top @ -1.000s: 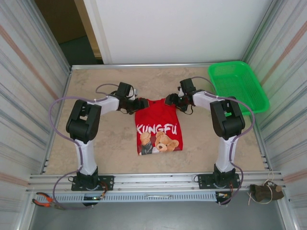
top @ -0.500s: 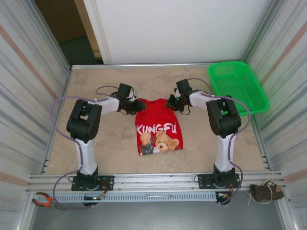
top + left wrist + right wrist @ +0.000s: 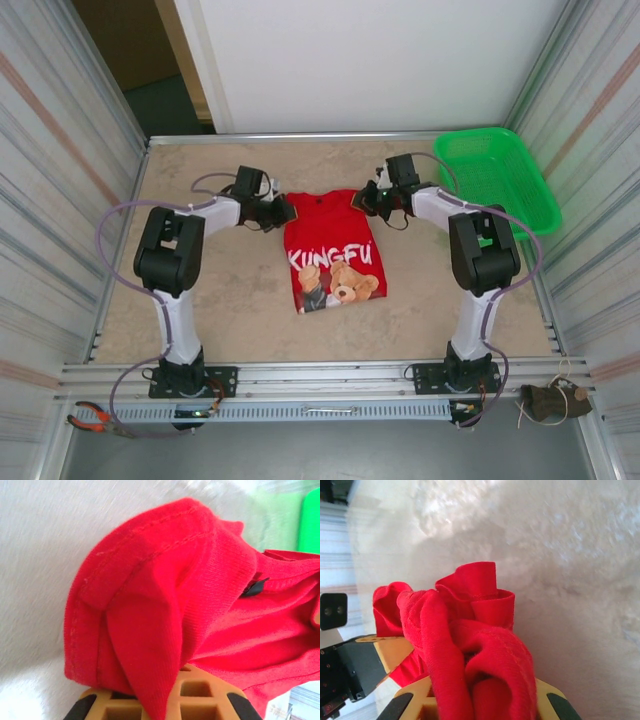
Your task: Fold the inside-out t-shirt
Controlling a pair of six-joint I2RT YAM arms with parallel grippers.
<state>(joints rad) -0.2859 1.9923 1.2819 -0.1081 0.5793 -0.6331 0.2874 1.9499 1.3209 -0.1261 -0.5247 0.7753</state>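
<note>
The bright red cloth t-shirt with the bear print [image 3: 335,258] lay in the middle of the beige table [image 3: 215,300], print up, collar end lifted, far from the arm bases. My left gripper [image 3: 276,212] was clamped tight on the bunched far-left shoulder corner. My right gripper [image 3: 367,200] was clamped on the far-right one, with cloth wadded between its tan fingers [image 3: 412,697]. For a clean fold, I judged both should rise together, level, with the cloth taut between them, then carry toward the near hem.

Both arms reach forward, wrists turned inward. The left tool [image 3: 279,212] and right tool [image 3: 361,200] each clamp shirt [image 3: 333,262] cloth bunched in their jaws.
</note>
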